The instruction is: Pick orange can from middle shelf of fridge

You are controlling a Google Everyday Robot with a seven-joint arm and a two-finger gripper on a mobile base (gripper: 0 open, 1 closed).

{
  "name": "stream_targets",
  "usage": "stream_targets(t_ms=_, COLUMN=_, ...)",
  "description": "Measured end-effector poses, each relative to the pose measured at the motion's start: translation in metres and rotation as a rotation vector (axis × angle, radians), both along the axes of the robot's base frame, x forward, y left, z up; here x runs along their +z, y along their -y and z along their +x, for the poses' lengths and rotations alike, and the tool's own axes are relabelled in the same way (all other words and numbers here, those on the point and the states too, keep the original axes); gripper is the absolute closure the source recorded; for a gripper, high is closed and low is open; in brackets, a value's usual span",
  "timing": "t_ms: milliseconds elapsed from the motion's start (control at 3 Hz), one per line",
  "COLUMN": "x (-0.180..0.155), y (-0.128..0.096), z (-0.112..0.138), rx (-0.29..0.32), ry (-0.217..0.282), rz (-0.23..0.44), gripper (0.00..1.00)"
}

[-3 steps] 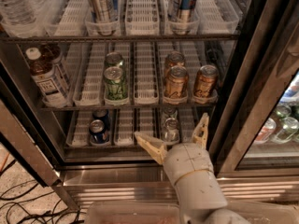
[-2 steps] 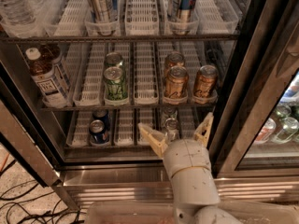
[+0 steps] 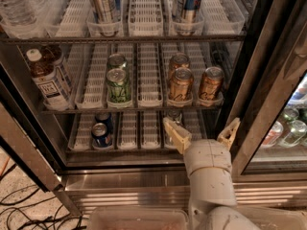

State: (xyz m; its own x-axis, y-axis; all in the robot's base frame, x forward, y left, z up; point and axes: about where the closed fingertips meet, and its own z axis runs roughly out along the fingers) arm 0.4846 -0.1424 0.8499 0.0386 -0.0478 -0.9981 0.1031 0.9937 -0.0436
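Observation:
The fridge (image 3: 249,80) stands open before me. Its middle shelf (image 3: 144,107) bears three copper-orange cans: one at the front (image 3: 180,85), one behind it (image 3: 178,61), and one to the right (image 3: 210,83). A green can (image 3: 118,85) with another behind it and brown tea bottles (image 3: 45,78) stand further left. My gripper (image 3: 201,131) is open, its cream fingers (image 3: 176,134) spread in front of the lower shelf, just below the two front orange cans and apart from them. It holds nothing.
The top rack holds tall slim cans (image 3: 103,4) and a water bottle (image 3: 17,6). The bottom rack holds blue cans (image 3: 99,133) and a silver can (image 3: 173,116) behind my left finger. Cans (image 3: 288,126) sit behind glass at right. Cables (image 3: 19,210) lie on the floor.
My gripper has moved a little to the right. Its fingers have stayed open. The cans have not moved.

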Motion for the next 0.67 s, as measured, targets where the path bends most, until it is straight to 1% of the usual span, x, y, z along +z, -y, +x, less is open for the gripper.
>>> stream_targets(t_ms=333, x=0.0000, y=0.0000, z=0.0000, rx=0.000, ry=0.000, rz=0.000, gripper=0.00)
stream_targets(t_ms=667, x=0.0000, y=0.0000, z=0.0000, rx=0.000, ry=0.000, rz=0.000, gripper=0.19)
